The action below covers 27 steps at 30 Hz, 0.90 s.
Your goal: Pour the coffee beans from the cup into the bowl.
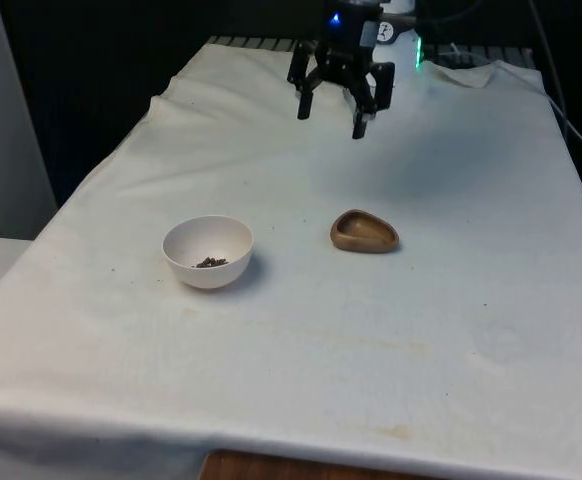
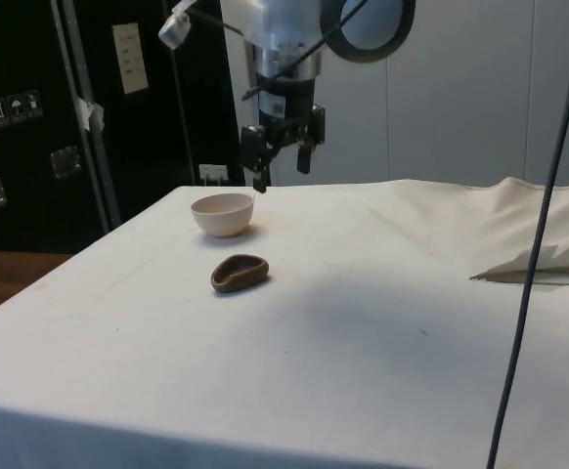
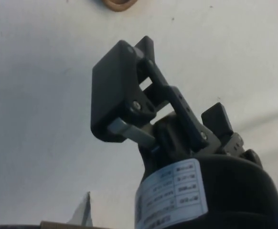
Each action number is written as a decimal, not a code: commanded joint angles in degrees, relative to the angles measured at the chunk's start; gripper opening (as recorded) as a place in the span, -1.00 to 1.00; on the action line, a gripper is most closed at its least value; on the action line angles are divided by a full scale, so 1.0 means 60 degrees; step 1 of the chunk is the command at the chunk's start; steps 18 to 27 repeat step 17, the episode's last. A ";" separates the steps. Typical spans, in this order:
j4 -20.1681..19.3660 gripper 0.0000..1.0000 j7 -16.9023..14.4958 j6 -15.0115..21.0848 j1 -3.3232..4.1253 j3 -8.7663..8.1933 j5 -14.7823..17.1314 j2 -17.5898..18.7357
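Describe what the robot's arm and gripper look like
The arm is white with rounded segments, and a black cable loops beside it. The gripper is black, with two angular fingers on linkages, and a white printed label sticks to its round base in the wrist view.

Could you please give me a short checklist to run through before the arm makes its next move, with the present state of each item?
1. Black two-finger gripper open and empty: ok.
2. Gripper raised above the white cloth, touching nothing: ok.
3. Round white bowl upright, dark coffee beans inside: ok.
4. Small brown wooden dish upright and apart from the bowl: ok.
5. Beans left in the wooden dish: none seen, cannot tell for certain.
6. Gripper lined up over either vessel: not ok, it hangs well behind both.
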 commanded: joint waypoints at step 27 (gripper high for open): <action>0.0554 1.00 -0.0716 -0.0964 0.0019 -0.0372 0.0095 -0.0220</action>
